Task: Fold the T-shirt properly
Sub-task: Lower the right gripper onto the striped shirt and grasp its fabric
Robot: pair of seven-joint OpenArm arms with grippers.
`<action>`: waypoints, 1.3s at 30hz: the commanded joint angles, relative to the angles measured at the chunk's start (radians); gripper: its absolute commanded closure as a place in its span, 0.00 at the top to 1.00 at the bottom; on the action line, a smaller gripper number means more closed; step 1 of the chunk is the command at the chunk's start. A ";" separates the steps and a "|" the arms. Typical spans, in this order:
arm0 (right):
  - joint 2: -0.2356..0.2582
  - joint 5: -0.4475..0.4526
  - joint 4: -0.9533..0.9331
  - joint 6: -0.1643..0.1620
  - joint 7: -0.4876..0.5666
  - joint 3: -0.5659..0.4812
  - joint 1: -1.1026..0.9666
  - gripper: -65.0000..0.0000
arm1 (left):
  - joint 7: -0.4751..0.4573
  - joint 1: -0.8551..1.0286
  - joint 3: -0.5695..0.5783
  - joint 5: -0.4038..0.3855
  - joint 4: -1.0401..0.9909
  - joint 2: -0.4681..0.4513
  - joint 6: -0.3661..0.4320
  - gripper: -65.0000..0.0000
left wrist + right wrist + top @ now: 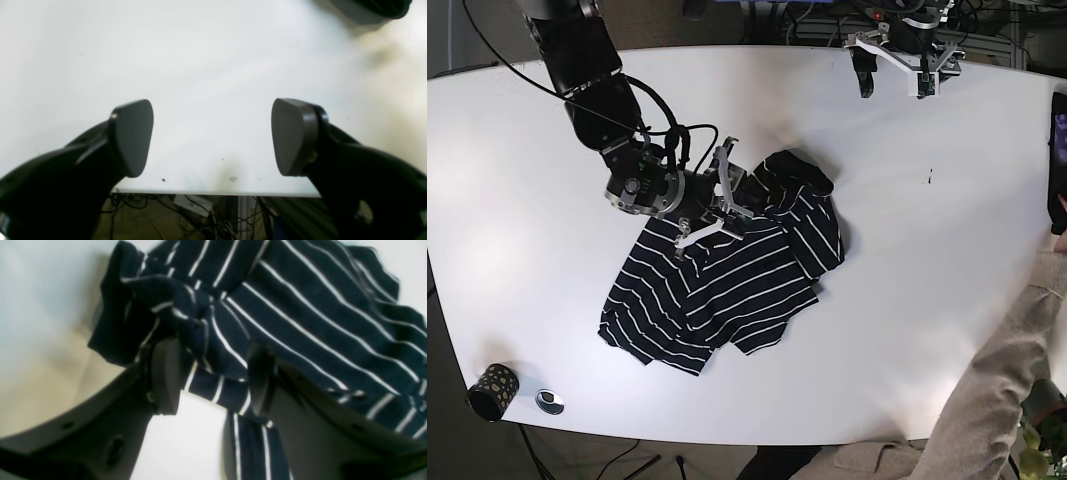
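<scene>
Right gripper (213,376): jaws standing parted, hovering above bunched edge of striped T-shirt (727,280); holding nothing
Left gripper (212,137): gaping wide, holding nothing, hovering over white table (206,66)

White table (947,300) with rounded edge; surface evenly lit, a few small specks and smudges near its edge (230,179); tangled cables (200,216) on the floor below; dark patterned cup (491,391) and small round item (550,401) at one corner.
</scene>
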 commanded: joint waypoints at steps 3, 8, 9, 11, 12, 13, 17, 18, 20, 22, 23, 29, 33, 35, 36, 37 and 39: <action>-0.032 0.012 -0.059 -0.001 0.021 0.003 0.034 0.47 | -0.022 0.009 0.000 -0.008 0.017 0.002 -0.001 0.78; -0.061 0.012 -0.070 -0.001 0.041 0.003 0.034 0.47 | -0.022 0.007 0.000 -0.008 0.017 0.002 -0.001 0.78; -0.069 0.012 -0.070 -0.001 0.041 0.003 0.034 0.47 | -0.022 0.007 0.000 -0.008 0.017 0.002 -0.001 0.78; -0.089 0.012 -0.070 -0.001 0.041 0.003 0.034 0.47 | -0.022 0.007 0.000 -0.008 0.014 0.002 -0.001 0.78; -0.095 0.012 -0.071 -0.001 0.041 0.003 0.034 0.47 | -0.022 0.006 0.000 -0.008 0.008 0.002 -0.001 0.78; -0.101 0.012 -0.071 -0.001 0.041 0.001 0.034 0.47 | -0.022 -0.002 0.000 -0.008 0.003 0.002 -0.001 0.78; -0.127 0.010 -0.082 -0.001 0.041 0.001 0.034 0.47 | -0.022 -0.019 0.000 -0.008 -0.011 0.002 -0.001 0.78; -0.130 0.010 -0.096 -0.001 0.043 0.001 0.036 0.47 | -0.022 -0.020 0.000 -0.008 -0.011 0.002 -0.001 0.78; -0.139 0.010 -0.131 -0.001 0.043 0.001 0.061 0.47 | -0.022 -0.023 0.000 -0.008 -0.011 0.002 -0.001 0.78; -0.141 0.010 -0.176 -0.001 0.044 -0.011 0.077 0.47 | -0.022 -0.023 0.000 -0.008 -0.011 0.002 -0.001 0.78; -0.141 0.010 -0.193 -0.001 0.046 -0.022 0.084 0.46 | -0.022 -0.023 0.000 -0.008 -0.011 0.002 -0.001 0.78; -0.129 0.010 -0.240 -0.001 0.121 -0.032 0.103 0.46 | -0.022 -0.025 0.000 -0.008 -0.011 -0.004 -0.001 0.78; -0.116 0.010 -0.242 -0.001 0.129 -0.032 0.103 0.42 | -0.022 -0.025 0.000 -0.008 -0.011 -0.004 -0.001 0.78; -0.116 0.010 -0.242 -0.001 0.130 -0.032 0.103 0.29 | -0.022 -0.026 0.000 -0.008 -0.011 -0.006 -0.001 0.78; -0.115 0.010 -0.242 -0.001 0.130 -0.032 0.105 0.19 | -0.022 -0.026 0.000 -0.008 -0.011 -0.006 -0.001 0.78; -0.115 0.010 -0.242 -0.001 0.130 -0.032 0.107 0.08 | -0.022 -0.029 0.000 -0.008 -0.011 -0.006 -0.001 0.78; -0.115 0.010 -0.237 -0.001 0.130 -0.032 0.107 0.00 | -0.022 -0.045 0.000 -0.008 -0.011 -0.006 -0.001 0.78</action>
